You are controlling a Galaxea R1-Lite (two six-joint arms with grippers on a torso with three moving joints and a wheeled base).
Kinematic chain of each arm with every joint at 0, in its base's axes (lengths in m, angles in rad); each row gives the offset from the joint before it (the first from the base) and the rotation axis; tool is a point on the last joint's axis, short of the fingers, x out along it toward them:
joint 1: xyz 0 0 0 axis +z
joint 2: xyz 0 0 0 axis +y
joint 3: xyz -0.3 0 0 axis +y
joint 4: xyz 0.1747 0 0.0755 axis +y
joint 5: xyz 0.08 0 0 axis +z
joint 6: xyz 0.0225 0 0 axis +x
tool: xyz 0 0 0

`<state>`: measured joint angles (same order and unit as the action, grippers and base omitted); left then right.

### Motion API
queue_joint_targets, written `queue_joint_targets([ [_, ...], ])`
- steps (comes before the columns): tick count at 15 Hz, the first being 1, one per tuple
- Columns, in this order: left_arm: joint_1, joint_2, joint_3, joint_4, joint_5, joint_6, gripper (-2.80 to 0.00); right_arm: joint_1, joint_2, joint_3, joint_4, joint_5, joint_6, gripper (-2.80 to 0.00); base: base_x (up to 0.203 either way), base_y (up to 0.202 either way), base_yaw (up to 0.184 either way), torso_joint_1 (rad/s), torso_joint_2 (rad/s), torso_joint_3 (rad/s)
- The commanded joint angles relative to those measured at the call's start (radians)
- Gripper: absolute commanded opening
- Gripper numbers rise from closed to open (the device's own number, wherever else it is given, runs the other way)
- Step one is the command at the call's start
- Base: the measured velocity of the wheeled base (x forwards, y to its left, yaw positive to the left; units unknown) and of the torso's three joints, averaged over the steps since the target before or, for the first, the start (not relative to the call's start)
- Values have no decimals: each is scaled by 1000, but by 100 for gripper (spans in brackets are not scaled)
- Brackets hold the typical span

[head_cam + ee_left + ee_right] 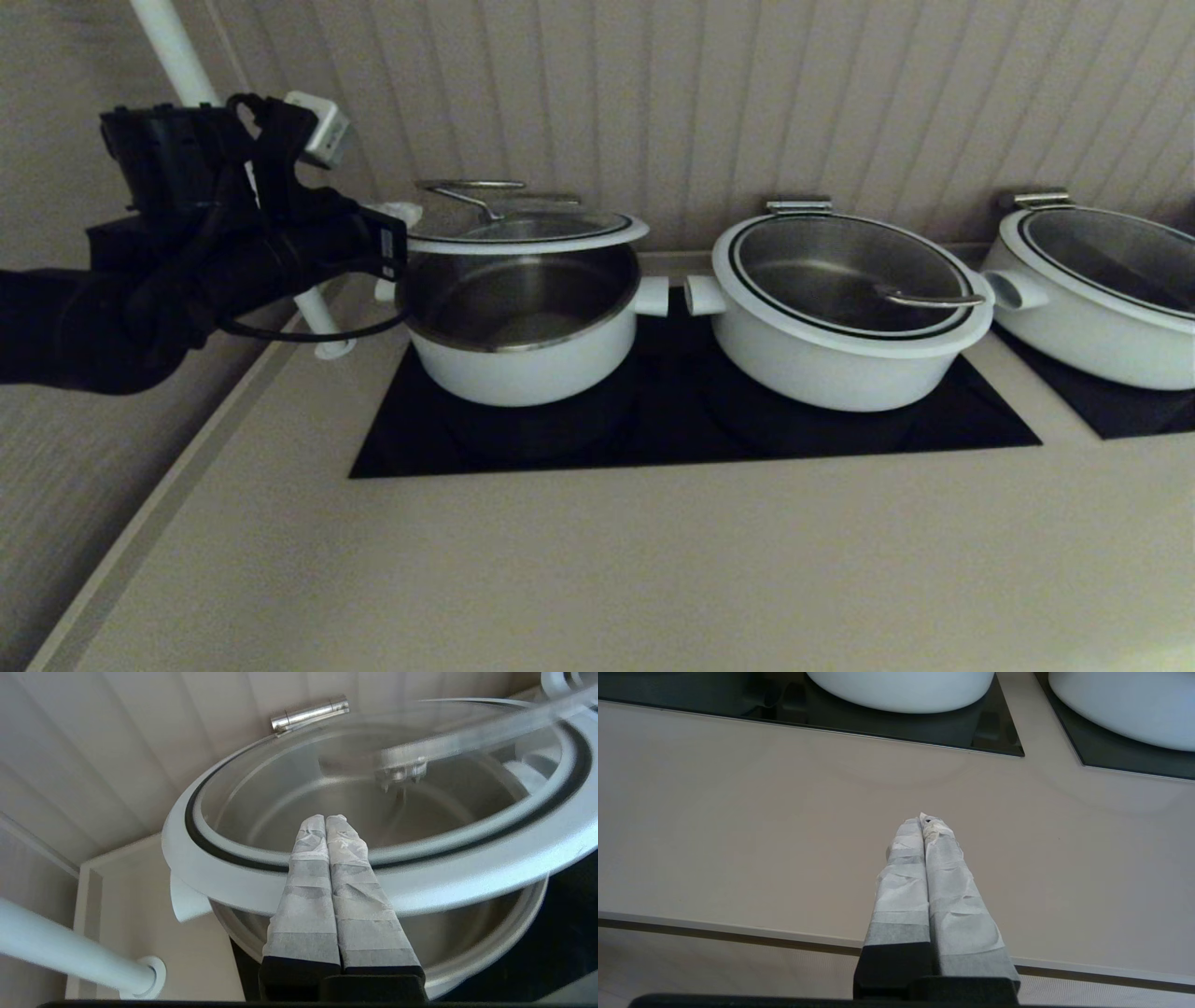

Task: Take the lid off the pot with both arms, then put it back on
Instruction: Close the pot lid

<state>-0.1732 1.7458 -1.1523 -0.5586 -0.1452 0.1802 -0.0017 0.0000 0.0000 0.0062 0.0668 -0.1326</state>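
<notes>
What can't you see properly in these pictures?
1. How the lid is held above the pot: in the head view the left arm hides the left gripper; in the left wrist view its shut fingers cover the rim.
2. Right arm: outside the head view; only the right gripper shows, shut, over the counter.
3. Rightmost pot: cut off by the head view's edge.

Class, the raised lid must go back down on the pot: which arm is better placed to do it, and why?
Left. The left gripper, fingers together, is at the lid rim, which sits lifted and tilted over the pot. The right gripper, also shut, hangs over bare counter, away from the pot.
</notes>
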Motion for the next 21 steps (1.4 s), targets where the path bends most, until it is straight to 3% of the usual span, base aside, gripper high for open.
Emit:
queue_joint_targets([
  [1,0,-9,21,-4,-1,1,-280,0,0,0,0,1,-1,-280,0,0,0,0,0,0],
  [9,0,-37,148,-12,1,-14,-280,0,2,0,0,1,-1,-280,0,0,0,0,0,0],
  [13,0,-29,236,-131,-1,-11,-280,0,2,0,0,1,-1,-280,0,0,0,0,0,0],
  [21,0,-21,263,-136,1,-19,-280,0,1,0,0,1,-1,-280,0,0,0,0,0,0],
])
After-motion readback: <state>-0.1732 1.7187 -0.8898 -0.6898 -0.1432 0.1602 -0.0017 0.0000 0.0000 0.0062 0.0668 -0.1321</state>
